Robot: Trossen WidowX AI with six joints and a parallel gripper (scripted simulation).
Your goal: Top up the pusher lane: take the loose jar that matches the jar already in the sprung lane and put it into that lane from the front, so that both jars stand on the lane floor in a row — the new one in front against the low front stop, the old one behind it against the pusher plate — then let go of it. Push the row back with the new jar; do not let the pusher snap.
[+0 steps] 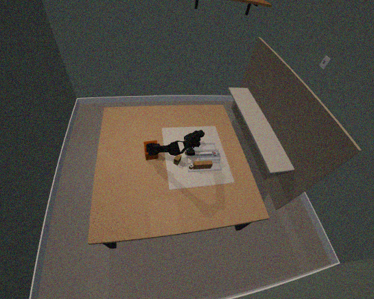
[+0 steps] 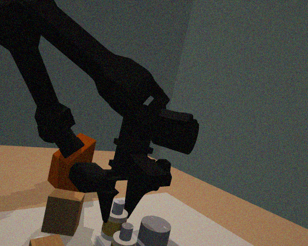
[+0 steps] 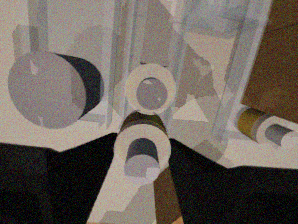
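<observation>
End effector [image 1: 190,151] [image 2: 116,218] [image 3: 142,141] is closed on the banded jar [image 2: 112,225] [image 3: 142,139] — one finger each side, olive-yellow band below a pale shoulder, narrow grey top. Jar looks roughly upright in the exterior view; can't tell if its base is on the lane floor.

It's at the near-robot end of the clear lane tray [image 1: 220,167] [image 3: 245,65], lined up with the lane jar [image 2: 125,238] [image 3: 150,90]. Wrist view has the two right next to each other, overlapping in line of sight; contact between them not readable. Held jar not released.

Wide grey cylinder [image 2: 154,231] [image 3: 50,90] stands to the right of both in the exterior view, left in the wrist view. Another yellow-banded jar [image 3: 250,122] is well over to the right in the wrist view.

Exterior view, left: wooden block [image 2: 61,212] on the white mat [image 1: 180,180] [image 2: 193,225] — second wooden block [image 1: 202,164] [image 2: 46,241] nearer. Mat lies on the wooden surface [image 1: 135,206] [image 2: 204,194].
</observation>
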